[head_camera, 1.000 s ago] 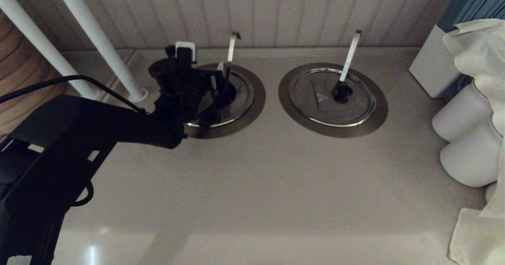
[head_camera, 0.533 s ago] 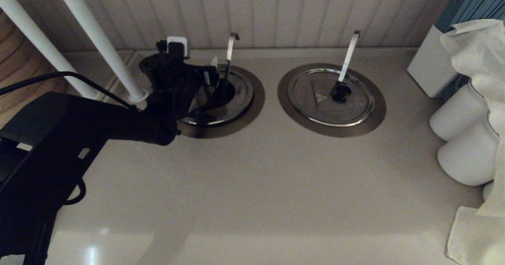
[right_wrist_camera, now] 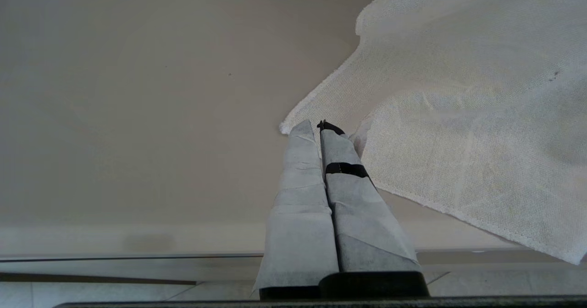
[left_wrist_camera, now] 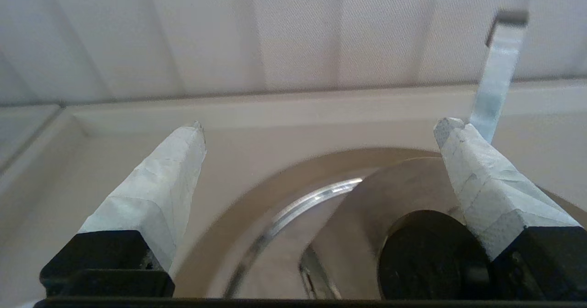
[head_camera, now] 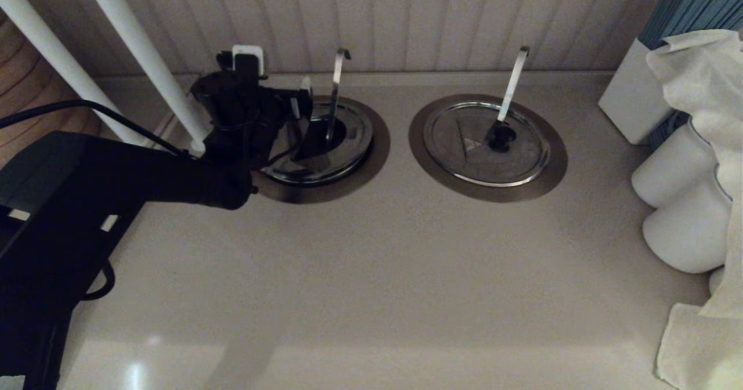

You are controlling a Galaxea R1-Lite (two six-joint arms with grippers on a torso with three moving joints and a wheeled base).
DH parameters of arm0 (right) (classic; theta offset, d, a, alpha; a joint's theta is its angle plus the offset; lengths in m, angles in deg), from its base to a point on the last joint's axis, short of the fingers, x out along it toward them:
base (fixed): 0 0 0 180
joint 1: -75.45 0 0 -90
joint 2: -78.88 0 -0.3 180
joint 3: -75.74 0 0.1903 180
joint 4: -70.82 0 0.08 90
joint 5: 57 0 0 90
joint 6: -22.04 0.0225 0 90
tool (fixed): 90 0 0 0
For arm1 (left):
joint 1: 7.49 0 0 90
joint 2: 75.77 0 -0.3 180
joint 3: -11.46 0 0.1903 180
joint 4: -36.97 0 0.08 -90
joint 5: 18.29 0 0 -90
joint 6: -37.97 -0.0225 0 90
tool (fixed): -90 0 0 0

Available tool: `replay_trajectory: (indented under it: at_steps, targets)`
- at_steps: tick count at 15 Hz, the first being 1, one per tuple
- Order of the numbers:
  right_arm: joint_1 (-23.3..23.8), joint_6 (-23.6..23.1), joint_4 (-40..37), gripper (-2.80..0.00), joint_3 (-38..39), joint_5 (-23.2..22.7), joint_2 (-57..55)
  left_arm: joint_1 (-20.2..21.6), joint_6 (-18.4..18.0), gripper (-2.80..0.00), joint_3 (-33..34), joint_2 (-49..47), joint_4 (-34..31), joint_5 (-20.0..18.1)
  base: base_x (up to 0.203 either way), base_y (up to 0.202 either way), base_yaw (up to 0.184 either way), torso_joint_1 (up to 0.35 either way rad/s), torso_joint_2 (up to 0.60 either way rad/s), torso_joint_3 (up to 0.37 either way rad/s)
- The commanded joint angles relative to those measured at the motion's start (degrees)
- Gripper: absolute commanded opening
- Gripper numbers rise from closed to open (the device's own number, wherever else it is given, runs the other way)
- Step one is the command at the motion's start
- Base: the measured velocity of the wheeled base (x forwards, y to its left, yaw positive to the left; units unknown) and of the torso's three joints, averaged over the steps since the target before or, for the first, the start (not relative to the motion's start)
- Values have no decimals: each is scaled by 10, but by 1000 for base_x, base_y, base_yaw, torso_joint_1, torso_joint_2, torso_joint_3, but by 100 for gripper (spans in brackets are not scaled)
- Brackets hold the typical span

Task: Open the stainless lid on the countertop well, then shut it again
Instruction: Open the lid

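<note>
The stainless lid (head_camera: 342, 140) sits on the countertop well (head_camera: 377, 146), the left 1 of 2 steel-ringed wells on the counter (head_camera: 371, 274), near the back wall. It looks tilted and partly raised, though the arm hides its left part. A slim hook-tipped handle (head_camera: 335, 91) rises through it beside the black knob (left_wrist_camera: 429, 255).

Judging by its look, the lid is a thin, rigid steel disc: light, stiff, not fragile, but smooth and likely slippery at the rim. The knob is the sensible place to take hold, with 1 finger on each side. The handle stands close to it, so the fingers need to avoid catching it.

The left claw (left_wrist_camera: 318, 129) hovers over the left side of the lid, its taped fingers spread as wide as they go and holding nothing. The knob lies off to 1 side, next to 1 finger (left_wrist_camera: 486, 189), not between the 2; whether they touch is unclear.

The right claw (right_wrist_camera: 316, 129) is parked over the counter's front edge beside a white cloth (right_wrist_camera: 458, 115), fingers pressed together and empty
</note>
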Motion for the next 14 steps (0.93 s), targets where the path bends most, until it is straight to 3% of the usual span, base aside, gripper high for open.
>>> replay_trajectory:
  at_steps: [1, 7, 14]
  targets:
    - [0, 0, 0, -280, 0, 0, 0, -8, 0, 0, 2, -5, 2, 1, 0, 0, 0, 0, 0, 0]
    - [0, 0, 0, -280, 0, 0, 0, -31, -3, 0, 6, -13, 2, 4, 0, 0, 0, 0, 0, 0]
    - [0, 0, 0, -280, 0, 0, 0, -29, 0, 0, 7, 1, 2, 6, 0, 0, 0, 0, 0, 0]
